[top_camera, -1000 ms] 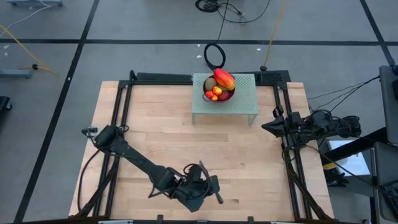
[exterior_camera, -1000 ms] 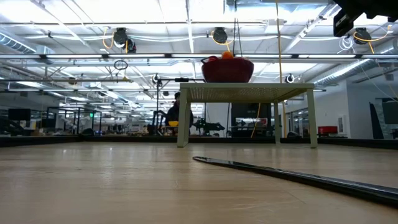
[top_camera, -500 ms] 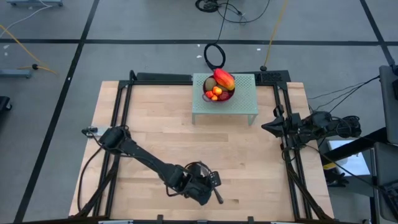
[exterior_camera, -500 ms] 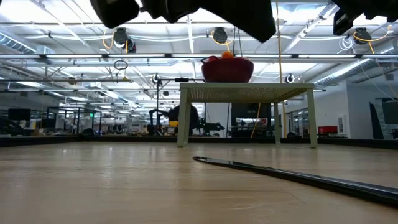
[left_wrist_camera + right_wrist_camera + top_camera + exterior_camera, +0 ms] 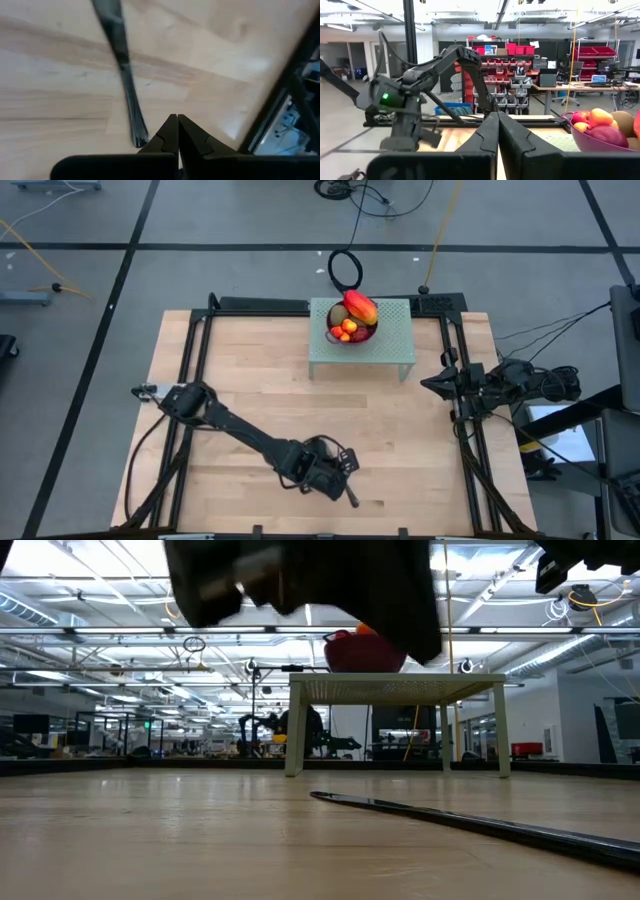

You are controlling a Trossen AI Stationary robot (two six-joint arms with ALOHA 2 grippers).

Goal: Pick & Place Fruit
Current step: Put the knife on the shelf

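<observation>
The fruit sits in a purple bowl [image 5: 352,326] on a small green perforated stand [image 5: 390,345] at the table's far edge: a red-yellow mango [image 5: 361,307], a kiwi [image 5: 338,315] and tiny orange ones [image 5: 346,328]. The right wrist view shows the bowl [image 5: 602,142] with dark red and orange fruit [image 5: 600,116]. My left gripper [image 5: 338,472] hovers shut near the table's near edge, its fingertips [image 5: 176,119] just beside one end of a long dark knife [image 5: 122,75] without touching it. My right gripper [image 5: 496,118] waits shut at the table's right edge [image 5: 432,383].
The knife [image 5: 450,818] lies flat on the wooden table, slanting toward the near right. The stand's legs [image 5: 294,730] hold the bowl [image 5: 365,650] high above the tabletop. Black frame rails [image 5: 195,360] run along the table's left and right sides.
My left arm has come down, lowering its gripper toward the knife; in the low view it has come in from above and now fills more of the upper picture. Knife, bowl and fruit have stayed put.
</observation>
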